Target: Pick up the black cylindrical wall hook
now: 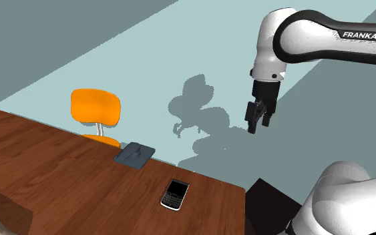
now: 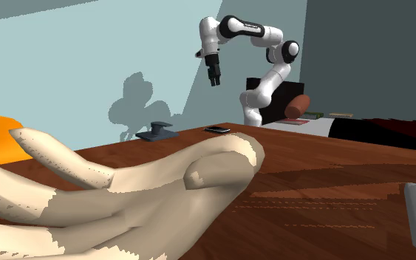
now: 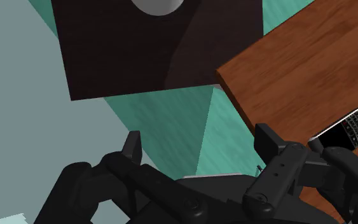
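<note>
The wooden table (image 1: 59,173) spreads across the shoulder view's lower left. The white arm (image 1: 313,30) holds its claw (image 1: 255,127) high off the table's corner, fingers apart and empty. An orange chair (image 1: 96,107) stands behind the table. The wall hook (image 1: 135,153), dark grey-blue on a flat plate, lies at the table's far edge, well apart from the claw. A black phone (image 1: 174,194) lies near it.
</note>
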`<action>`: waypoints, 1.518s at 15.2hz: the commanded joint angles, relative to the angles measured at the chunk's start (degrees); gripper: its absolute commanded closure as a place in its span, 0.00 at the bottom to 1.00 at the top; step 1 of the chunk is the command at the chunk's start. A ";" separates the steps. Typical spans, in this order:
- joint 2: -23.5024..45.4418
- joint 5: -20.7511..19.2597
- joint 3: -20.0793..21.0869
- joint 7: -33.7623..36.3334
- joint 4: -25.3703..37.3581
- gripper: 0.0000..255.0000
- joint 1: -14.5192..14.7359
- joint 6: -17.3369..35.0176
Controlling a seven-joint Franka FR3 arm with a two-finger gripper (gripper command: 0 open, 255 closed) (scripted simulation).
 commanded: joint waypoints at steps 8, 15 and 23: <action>9.51 5.01 7.34 9.42 1.88 0.00 1.11 9.97; 21.78 6.62 13.97 18.75 7.64 0.00 1.37 18.94; 38.18 3.09 20.18 30.42 18.82 0.00 1.31 26.29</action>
